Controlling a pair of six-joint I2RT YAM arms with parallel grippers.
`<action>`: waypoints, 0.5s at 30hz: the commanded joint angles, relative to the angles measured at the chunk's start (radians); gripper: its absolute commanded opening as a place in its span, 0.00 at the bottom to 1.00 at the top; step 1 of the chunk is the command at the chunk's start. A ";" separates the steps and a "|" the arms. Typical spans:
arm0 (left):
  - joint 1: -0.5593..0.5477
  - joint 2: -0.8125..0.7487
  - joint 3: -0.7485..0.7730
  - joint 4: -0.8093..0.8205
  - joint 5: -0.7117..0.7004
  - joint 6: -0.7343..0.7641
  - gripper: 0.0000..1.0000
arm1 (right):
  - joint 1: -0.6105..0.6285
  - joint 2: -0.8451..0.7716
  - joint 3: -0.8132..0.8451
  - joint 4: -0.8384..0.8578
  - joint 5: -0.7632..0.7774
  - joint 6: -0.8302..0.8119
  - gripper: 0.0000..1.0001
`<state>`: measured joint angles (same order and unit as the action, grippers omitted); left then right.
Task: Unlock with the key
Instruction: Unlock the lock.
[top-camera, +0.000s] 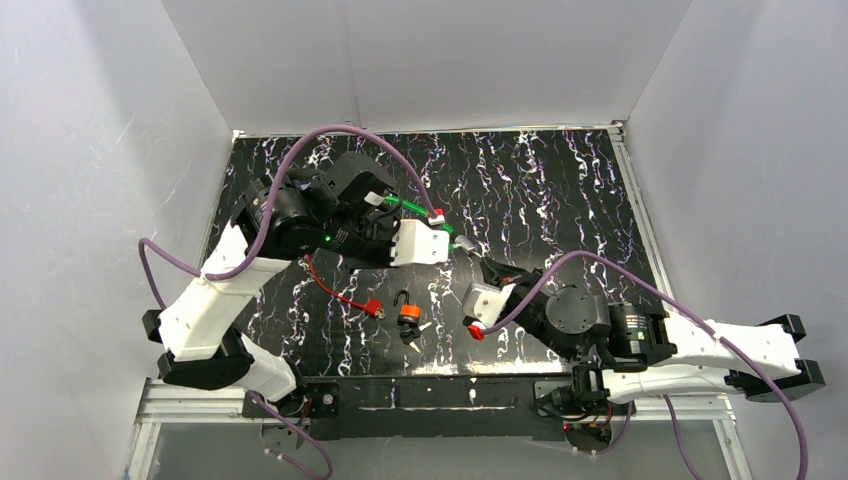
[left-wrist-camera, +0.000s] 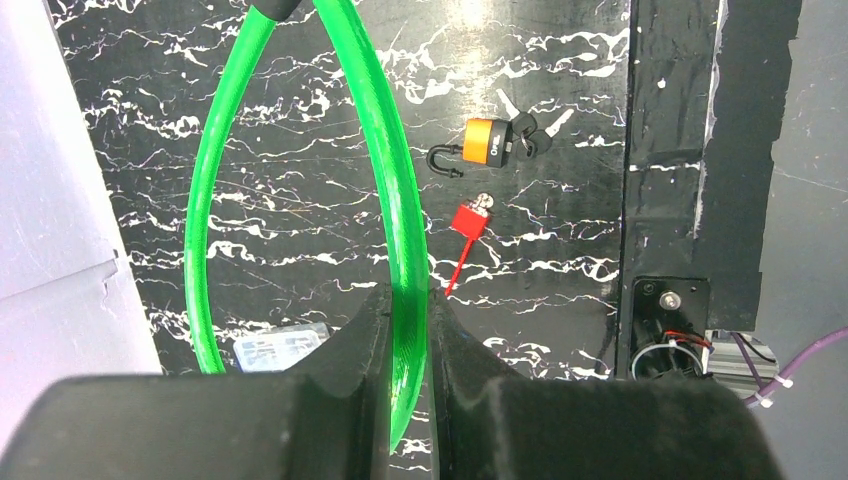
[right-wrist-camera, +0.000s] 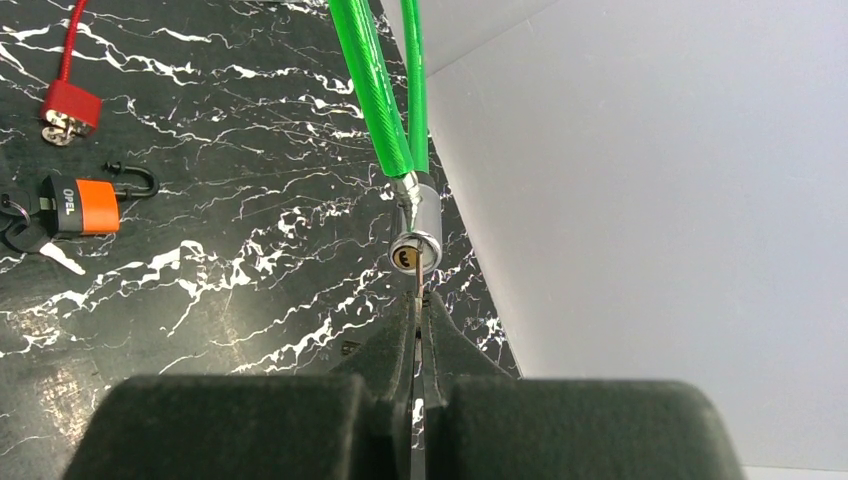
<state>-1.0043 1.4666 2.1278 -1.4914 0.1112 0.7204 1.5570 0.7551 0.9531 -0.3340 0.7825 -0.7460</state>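
My left hand (left-wrist-camera: 408, 330) pinches the green plastic-coated cable lock (left-wrist-camera: 395, 200) above the black marbled bench (right-wrist-camera: 250, 280). My right hand (right-wrist-camera: 418, 300) pinches the thin metal key (right-wrist-camera: 414, 282), whose tip is at the silver lock cylinder (right-wrist-camera: 413, 245). Full insertion and the turn seem left to do.

Black tabletop (left-wrist-camera: 560, 300) veined with white streaks. Small orange padlock (left-wrist-camera: 487, 141), black shackle; just beside it, small red combination lock with red cable. Beyond the padlock, green cable loop (left-wrist-camera: 398, 240), silver cylinder end (right-wrist-camera: 414, 238).

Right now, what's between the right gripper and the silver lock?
Only the key, pinched in the right gripper, tip at the silver lock; right wrist view shows it.
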 joint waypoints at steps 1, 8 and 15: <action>-0.007 -0.012 0.039 -0.191 -0.018 -0.001 0.00 | -0.003 0.001 0.005 0.065 0.008 -0.001 0.01; -0.008 -0.007 0.050 -0.190 -0.019 -0.003 0.00 | -0.003 -0.017 -0.017 0.047 0.014 0.033 0.01; -0.010 -0.003 0.060 -0.191 -0.018 -0.004 0.00 | -0.003 -0.012 -0.024 0.042 0.021 0.035 0.01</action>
<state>-1.0058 1.4685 2.1517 -1.4914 0.1043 0.7197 1.5570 0.7525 0.9344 -0.3367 0.7830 -0.7315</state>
